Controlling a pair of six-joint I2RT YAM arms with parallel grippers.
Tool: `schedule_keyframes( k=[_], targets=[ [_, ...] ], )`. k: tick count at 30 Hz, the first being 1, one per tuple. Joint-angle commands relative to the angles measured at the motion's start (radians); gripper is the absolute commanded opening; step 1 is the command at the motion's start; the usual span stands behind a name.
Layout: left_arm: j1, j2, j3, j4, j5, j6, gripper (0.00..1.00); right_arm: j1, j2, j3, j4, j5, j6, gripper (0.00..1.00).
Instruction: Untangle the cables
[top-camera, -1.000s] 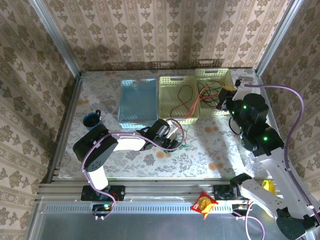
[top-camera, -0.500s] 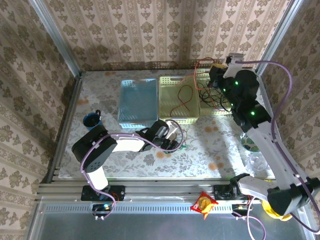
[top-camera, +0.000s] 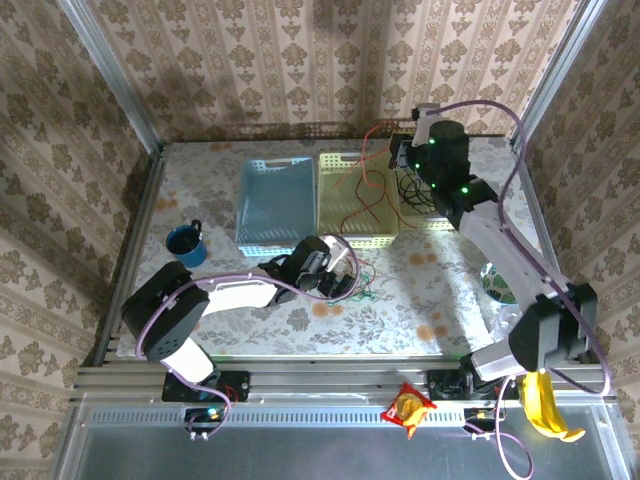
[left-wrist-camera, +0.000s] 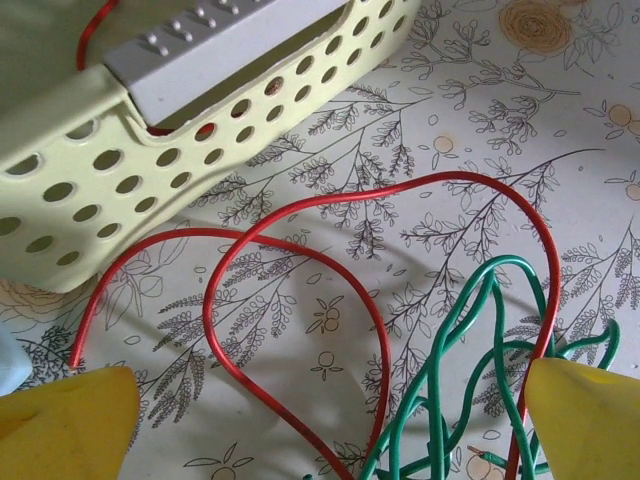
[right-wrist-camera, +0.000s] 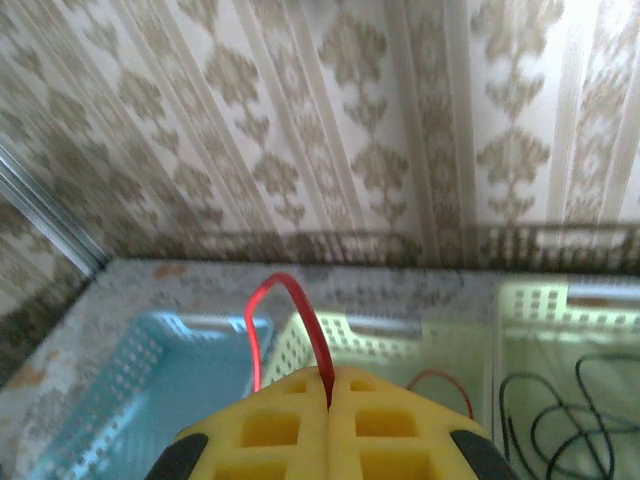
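Trainee: Where is the red cable (right-wrist-camera: 310, 335)?
Trainer: Clamped in the right end effector (right-wrist-camera: 328, 385), high above the baskets (top-camera: 345, 157). The left end effector (left-wrist-camera: 330, 420), released, hovers over the green cable (left-wrist-camera: 505, 263) on the worktop (left-wrist-camera: 450, 90).

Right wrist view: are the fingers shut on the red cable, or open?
Shut on it: the yellow fingers press together with no gap, and the red cable rises from the seam between them.

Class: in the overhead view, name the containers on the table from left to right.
Blue mug → blue basket → yellow basket → second yellow basket, partly behind the right arm.
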Motion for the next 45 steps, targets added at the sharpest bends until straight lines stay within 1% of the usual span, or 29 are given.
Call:
schedule_keyframes(
  k=[1,4,6,8,9,11,12,13,14,16,20,23,26,29,31,33,36,37,45],
  targets=[
    [-0.004,-0.024,-0.015,-0.02,-0.024,-0.02,1.0,-0.005,0.102,-0.026,0.007,-0.032,0.05,0.04],
    [-0.004,-0.023,-0.013,-0.021,-0.028,-0.026,1.0,-0.004,0.197,-0.008,-0.017,-0.031,0.095,0.06],
    [-0.004,-0.024,-0.013,-0.021,-0.03,-0.028,1.0,-0.005,0.26,0.032,-0.078,-0.027,0.126,0.07],
    [-0.004,-0.024,-0.013,-0.023,-0.031,-0.029,1.0,-0.004,0.312,0.061,-0.125,-0.018,0.144,0.11],
    [-0.003,-0.023,-0.012,-0.026,-0.031,-0.029,1.0,-0.002,0.334,0.076,-0.154,-0.002,0.153,0.15],
    [-0.004,-0.025,-0.01,-0.029,-0.031,-0.03,1.0,0.0,0.369,0.104,-0.202,0.023,0.151,0.35],
    [-0.004,-0.027,-0.01,-0.029,-0.031,-0.03,1.0,0.001,0.377,0.122,-0.237,0.05,0.15,0.42],
    [-0.005,-0.028,-0.012,-0.029,-0.031,-0.031,1.0,0.006,0.375,0.133,-0.258,0.078,0.141,0.47],
    [-0.004,-0.03,-0.013,-0.03,-0.033,-0.031,1.0,0.008,0.366,0.131,-0.264,0.105,0.129,0.5],
    [-0.002,-0.032,-0.015,-0.031,-0.033,-0.031,1.0,0.014,0.322,0.113,-0.264,0.168,0.108,0.54],
    [-0.003,-0.032,-0.018,-0.029,-0.031,-0.031,1.0,0.02,0.196,0.043,-0.278,0.21,0.077,0.55],
    [-0.001,-0.034,-0.022,-0.017,-0.032,-0.034,1.0,0.035,0.089,-0.045,-0.329,0.202,0.076,0.55],
    [0.0,-0.034,-0.022,-0.009,-0.03,-0.032,0.99,0.072,-0.02,-0.175,-0.366,0.132,0.081,0.55],
    [0.006,-0.027,-0.021,-0.004,-0.024,-0.033,0.98,0.13,-0.093,-0.288,-0.394,0.011,0.056,0.54],
    [0.009,-0.02,-0.018,-0.003,-0.014,-0.031,0.97,0.177,-0.126,-0.342,-0.417,-0.072,0.006,0.54],
    [0.011,-0.009,-0.013,-0.003,-0.006,-0.027,0.97,0.224,-0.11,-0.369,-0.444,-0.086,-0.044,0.53],
    [0.012,0.006,-0.006,-0.006,-0.002,-0.023,0.97,0.283,-0.033,-0.367,-0.485,-0.004,-0.078,0.5],
    [0.012,0.01,-0.003,-0.007,-0.001,-0.023,0.97,0.29,-0.007,-0.363,-0.485,0.017,-0.076,0.49],
    [0.011,0.027,0.008,-0.018,-0.001,-0.022,0.97,0.292,0.15,-0.337,-0.47,0.056,-0.052,0.44]
  ],
)
